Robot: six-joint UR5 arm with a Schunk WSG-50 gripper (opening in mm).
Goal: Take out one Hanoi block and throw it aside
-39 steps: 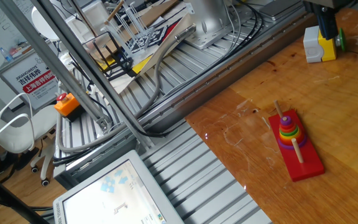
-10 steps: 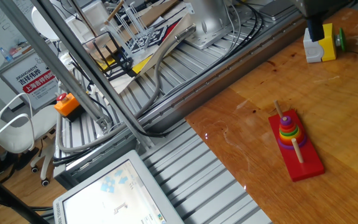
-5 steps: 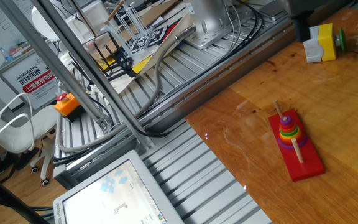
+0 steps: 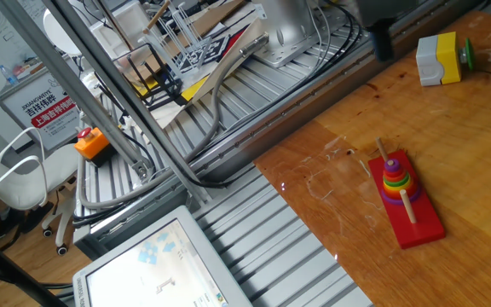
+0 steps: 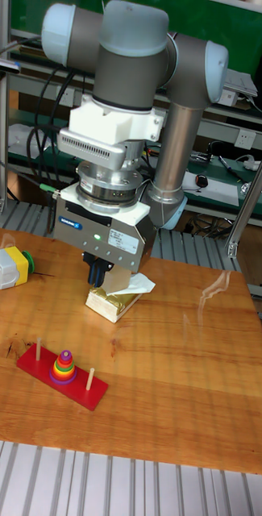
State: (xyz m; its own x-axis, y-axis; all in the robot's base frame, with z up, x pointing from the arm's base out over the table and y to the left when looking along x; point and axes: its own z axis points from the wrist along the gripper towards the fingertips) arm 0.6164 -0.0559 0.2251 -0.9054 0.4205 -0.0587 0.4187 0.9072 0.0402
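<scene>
The Hanoi block, a small purple ring, lies flat at the top of the coloured stack on the middle peg of the red peg base, its hole axis upright along the peg. The pincer hangs in the upper middle of the tall view, above a tan block; whether its fingers are spread or pressed together cannot be told, and nothing shows in them. It is well apart from the ring. A grey and yellow box sits at the table's left edge.

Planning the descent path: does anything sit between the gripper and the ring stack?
In the tall fixed view, the tan block and bare wooden table lie between the gripper and the ring stack.
</scene>
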